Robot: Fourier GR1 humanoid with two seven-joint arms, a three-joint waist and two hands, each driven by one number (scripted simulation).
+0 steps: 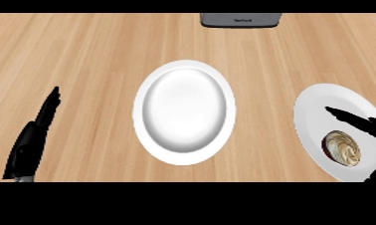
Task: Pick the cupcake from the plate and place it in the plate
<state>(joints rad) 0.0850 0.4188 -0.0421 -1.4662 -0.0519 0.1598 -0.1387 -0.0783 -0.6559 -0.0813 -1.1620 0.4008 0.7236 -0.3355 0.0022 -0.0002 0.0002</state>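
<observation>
wood-grain counter | grey appliance at far edge | even light

Centre plate lies mid-counter. Right plate lies at the right edge, cupcake on its near part. Appliance sits at the far edge, behind the centre plate.

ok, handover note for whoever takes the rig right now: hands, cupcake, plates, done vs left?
Left hand: open, resting at the view's left edge, holding nothing.
Right hand: fingers straight, over the right plate, just above the cupcake in the view; no grasp.
Cupcake: on the right plate, near its lower edge.
Centre plate: nothing on it.
Done: nothing moved yet.
Left: grasp the cupcake, carry it to the centre plate, release.
</observation>
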